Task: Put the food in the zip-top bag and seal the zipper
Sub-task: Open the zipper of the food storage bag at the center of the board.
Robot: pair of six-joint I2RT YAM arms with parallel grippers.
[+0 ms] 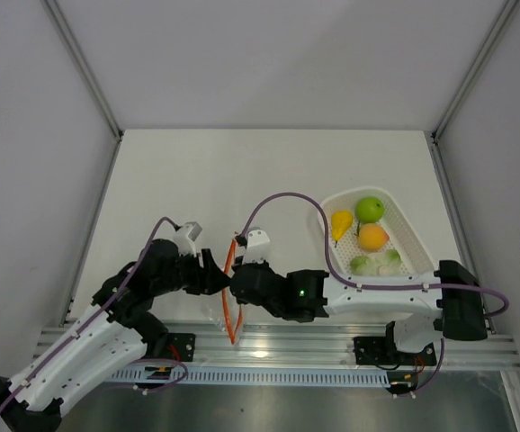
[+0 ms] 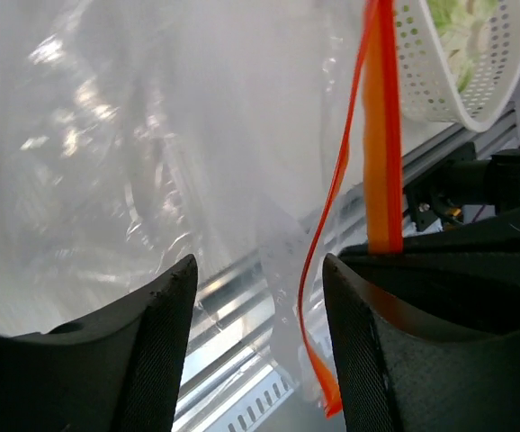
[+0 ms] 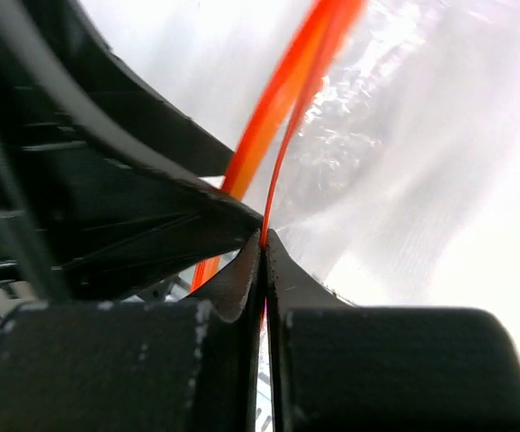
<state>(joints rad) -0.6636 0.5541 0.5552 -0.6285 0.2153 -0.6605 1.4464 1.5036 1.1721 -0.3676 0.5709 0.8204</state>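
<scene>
The clear zip-top bag (image 1: 217,310) hangs between my two grippers at the table's near edge, mouth held partly apart. Its red-orange zipper (image 1: 231,306) runs vertically. My right gripper (image 1: 235,286) is shut on one zipper lip (image 3: 282,99), pinched at the fingertips (image 3: 263,236). My left gripper (image 1: 217,273) is open; the other thin orange lip (image 2: 318,297) and crinkly film (image 2: 107,135) lie between its fingers (image 2: 260,270) without being clamped. The food sits in the white basket (image 1: 415,241): yellow pear (image 1: 341,222), green apple (image 1: 370,209), orange fruit (image 1: 372,237), green piece (image 1: 361,265), whitish piece (image 1: 390,259).
An aluminium rail (image 1: 332,340) runs along the near edge under the bag. The basket (image 2: 422,81) shows at the upper right of the left wrist view. White walls with metal posts enclose the table on three sides.
</scene>
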